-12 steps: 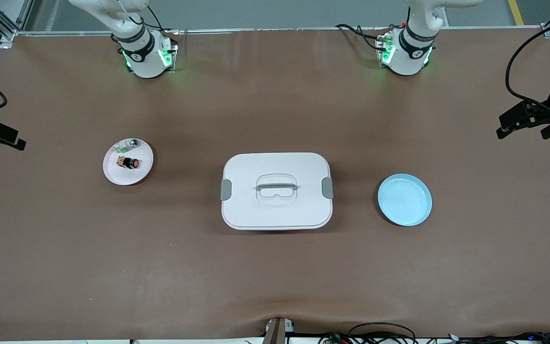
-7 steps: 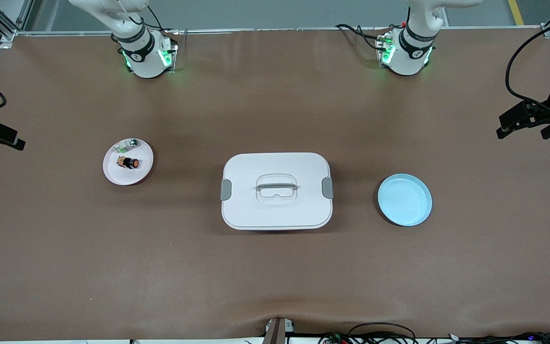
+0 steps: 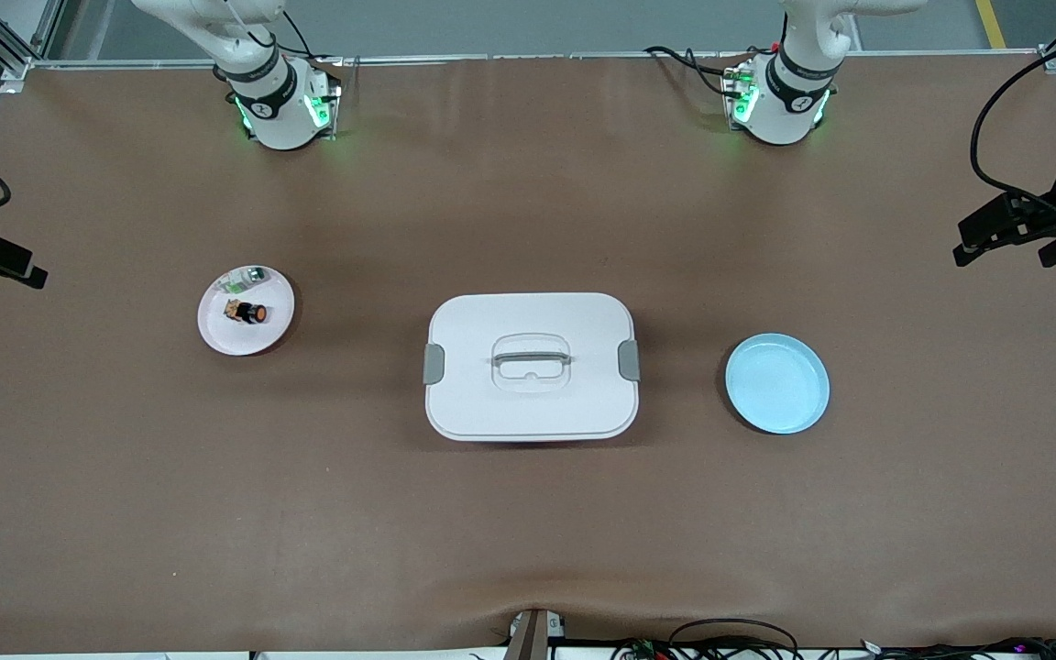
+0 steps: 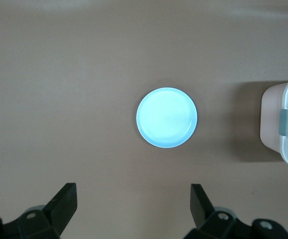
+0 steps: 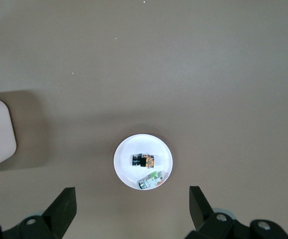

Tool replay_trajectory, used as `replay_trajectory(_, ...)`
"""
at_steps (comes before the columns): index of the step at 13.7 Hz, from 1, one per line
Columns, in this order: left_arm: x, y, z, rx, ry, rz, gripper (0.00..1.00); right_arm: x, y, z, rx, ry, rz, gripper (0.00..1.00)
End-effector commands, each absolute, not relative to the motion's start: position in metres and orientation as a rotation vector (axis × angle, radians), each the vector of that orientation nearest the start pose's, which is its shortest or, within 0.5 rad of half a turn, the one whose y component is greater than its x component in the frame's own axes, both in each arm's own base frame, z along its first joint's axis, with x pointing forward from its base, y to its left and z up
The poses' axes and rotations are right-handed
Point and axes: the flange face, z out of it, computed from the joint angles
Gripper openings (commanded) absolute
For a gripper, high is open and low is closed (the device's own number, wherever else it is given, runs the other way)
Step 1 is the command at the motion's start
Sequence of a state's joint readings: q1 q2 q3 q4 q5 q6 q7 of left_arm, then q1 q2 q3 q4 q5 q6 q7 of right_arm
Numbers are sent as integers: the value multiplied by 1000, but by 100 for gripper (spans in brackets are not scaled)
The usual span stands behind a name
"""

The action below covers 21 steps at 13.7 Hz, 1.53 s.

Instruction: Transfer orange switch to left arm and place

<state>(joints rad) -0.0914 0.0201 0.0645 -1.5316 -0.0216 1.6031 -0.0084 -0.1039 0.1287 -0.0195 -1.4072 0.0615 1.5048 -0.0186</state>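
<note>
Brown tabletop, nothing has changed over the last second: every object sits where it was and neither arm shows any motion. Read: task hasn't started, both arms are parked high, waiting.

Landmark is the box [image 3: 531, 366], lid on, mid-table.

- orange switch [image 3: 255, 313]: lying on its side on the pink plate [image 3: 219, 335], well away from the box toward the right arm's end of the table. Untouched.
- green-and-silver component [image 3: 251, 275]: same plate, just beside the switch, slightly farther from the front camera.
- blue plate [image 3: 776, 383]: bare, toward the left arm's end of the table from the box. Probably the drop target.

Grippers:
- right gripper [image 5: 131, 211]: fingers spread wide, holding nothing, high over the pink plate, switch roughly centred between the fingertips in its wrist view.
- left gripper [image 4: 134, 206]: fingers spread wide, holding nothing, high over the blue plate.

Count: 1 switch, 1 green component, 2 plates (1 pink, 1 blue), 1 box with 2 grey latches, 2 arms, 2 grippers.

Judgement: first move falls to the right arm, a descent onto the switch. The green part is close enough to get nudged. The box sits squarely between pickup and drop, so the handover must clear it.
</note>
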Motion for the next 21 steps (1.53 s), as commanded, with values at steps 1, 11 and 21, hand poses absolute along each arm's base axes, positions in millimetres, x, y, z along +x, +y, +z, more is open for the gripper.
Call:
replay_trajectory(1, 563, -16, 643, -3161, 37, -87, 100, 580, -66, 626, -3058, 184, 34, 100)
replay_trajectory(11, 559, -19, 639, -3163, 64, -29, 100, 580, -63, 627, -3059, 179, 30, 100)
replay_trajectory(21, 558, -31, 634, -3148, 80, -7, 100, 581, -62, 627, -3060, 177, 30, 100)
